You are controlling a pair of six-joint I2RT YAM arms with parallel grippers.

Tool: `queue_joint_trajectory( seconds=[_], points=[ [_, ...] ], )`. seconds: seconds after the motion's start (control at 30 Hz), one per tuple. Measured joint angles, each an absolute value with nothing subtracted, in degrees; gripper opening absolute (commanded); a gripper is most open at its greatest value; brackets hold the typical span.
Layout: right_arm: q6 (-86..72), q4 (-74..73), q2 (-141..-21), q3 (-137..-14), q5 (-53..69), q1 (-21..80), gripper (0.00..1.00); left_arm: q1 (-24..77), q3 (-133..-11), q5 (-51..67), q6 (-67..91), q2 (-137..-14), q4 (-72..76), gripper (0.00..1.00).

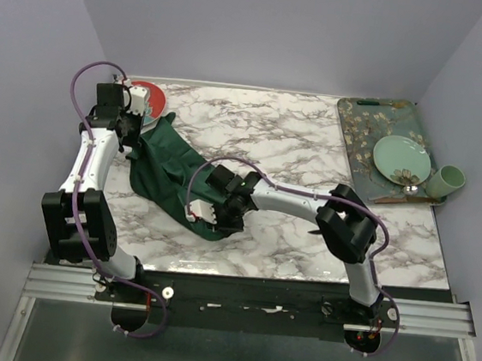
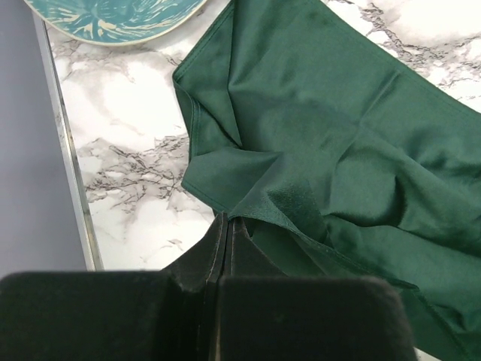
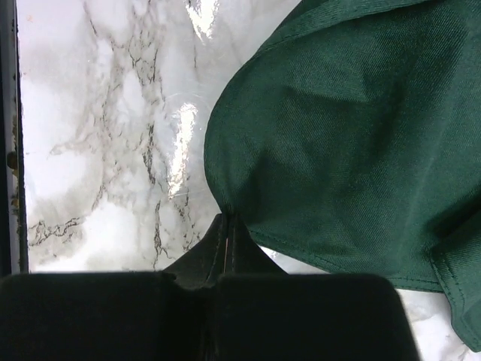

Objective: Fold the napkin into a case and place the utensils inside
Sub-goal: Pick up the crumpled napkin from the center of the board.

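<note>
I see the napkin [image 1: 168, 173] lying crumpled, not yet a case, on the left half of the marble table [image 1: 305, 144]. It stretches from the table's far left corner toward its near edge. My left gripper [image 2: 224, 226] has its jaws pressed together on a fold of the cloth at the end nearer the table's far left corner, close to a patterned plate [image 2: 113, 19]. My right gripper [image 3: 228, 224] is closed too, and it pinches the rounded hem at the end nearer the table's near edge. At the table's far right corner rests a floral tray [image 1: 358, 128] with a pale green plate [image 1: 401, 158].
</note>
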State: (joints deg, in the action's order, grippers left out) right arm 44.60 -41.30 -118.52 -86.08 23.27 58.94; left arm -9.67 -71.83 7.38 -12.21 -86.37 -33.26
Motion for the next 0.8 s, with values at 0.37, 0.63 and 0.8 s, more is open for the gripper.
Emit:
queue_joint_trajectory(
  seconds=[0.37,0.63,0.8],
  points=[
    [41.7,-41.0,-106.5,-76.3,18.2,56.2,0.01,-14.6,-72.1,9.1,-14.7,-86.3,-34.9,0.00],
    [35.8,-38.3,-93.3,-75.1,17.3,46.1,0.01,-15.6,-72.3,11.5,-17.9,-83.4,-35.3,0.00],
    [32.2,-38.3,-90.8,-77.8,16.5,38.4,0.01,-15.6,-76.3,15.6,-19.8,-81.1,-36.3,0.00]
  ],
)
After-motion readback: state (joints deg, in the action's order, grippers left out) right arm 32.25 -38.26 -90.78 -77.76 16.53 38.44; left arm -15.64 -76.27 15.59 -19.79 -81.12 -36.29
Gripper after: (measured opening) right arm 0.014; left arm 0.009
